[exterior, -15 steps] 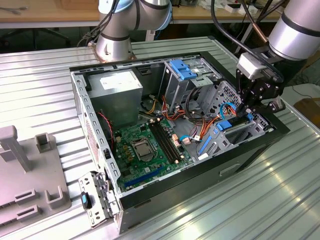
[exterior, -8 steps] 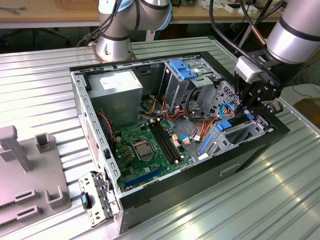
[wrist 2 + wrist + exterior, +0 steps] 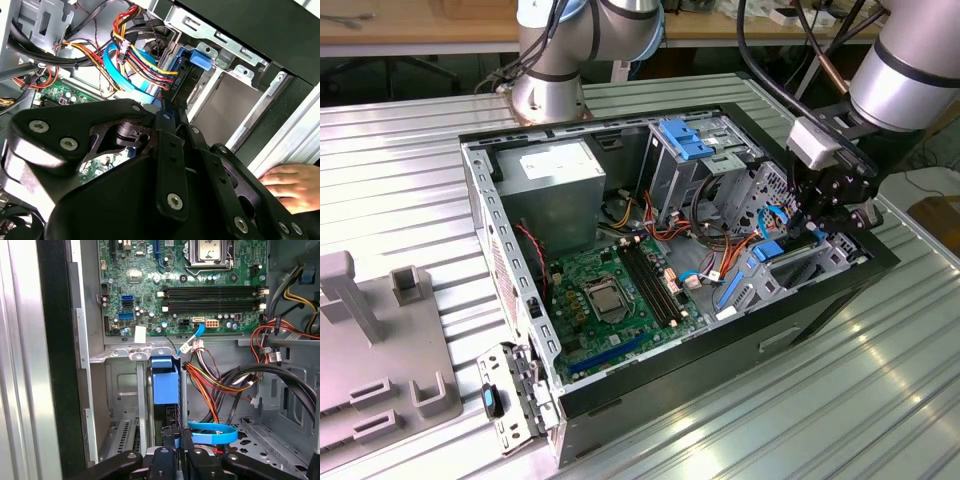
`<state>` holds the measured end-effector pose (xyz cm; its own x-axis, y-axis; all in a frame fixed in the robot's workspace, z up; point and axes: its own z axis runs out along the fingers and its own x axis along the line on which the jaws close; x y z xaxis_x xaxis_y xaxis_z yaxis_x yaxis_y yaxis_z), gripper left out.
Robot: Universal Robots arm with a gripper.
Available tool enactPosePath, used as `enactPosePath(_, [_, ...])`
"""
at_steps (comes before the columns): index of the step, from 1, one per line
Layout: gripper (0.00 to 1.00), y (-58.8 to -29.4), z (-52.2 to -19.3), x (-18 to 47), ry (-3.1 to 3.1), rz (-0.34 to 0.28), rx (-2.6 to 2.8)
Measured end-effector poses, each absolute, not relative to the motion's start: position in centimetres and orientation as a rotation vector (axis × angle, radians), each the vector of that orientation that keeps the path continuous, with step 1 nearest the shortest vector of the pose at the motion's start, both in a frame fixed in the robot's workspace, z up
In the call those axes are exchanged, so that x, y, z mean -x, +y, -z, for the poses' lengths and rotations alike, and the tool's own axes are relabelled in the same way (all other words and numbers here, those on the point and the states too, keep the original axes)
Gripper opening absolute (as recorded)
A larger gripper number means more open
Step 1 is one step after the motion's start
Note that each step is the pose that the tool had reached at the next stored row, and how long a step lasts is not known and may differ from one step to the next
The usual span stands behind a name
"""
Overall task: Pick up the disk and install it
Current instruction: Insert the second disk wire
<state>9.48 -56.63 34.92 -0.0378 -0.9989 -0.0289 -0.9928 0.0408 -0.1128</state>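
Since the gripper is pinching the disk edge-on in the bay, the nearby cables could snag and jam it.

Blue-railed dark disk, green motherboard, black fingers.

We see the hand lowered into the open computer case, over the drive bay at its far corner. Just below the hand sits the disk, its blue rail showing. Farther from the hand lies the green motherboard. The case rests on the ribbed metal counter.
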Motion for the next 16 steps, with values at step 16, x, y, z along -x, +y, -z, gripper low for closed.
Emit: enactPosePath(16, [0.16, -56.5, -34.62, -9.68, 2.178, 0.092, 2.121])
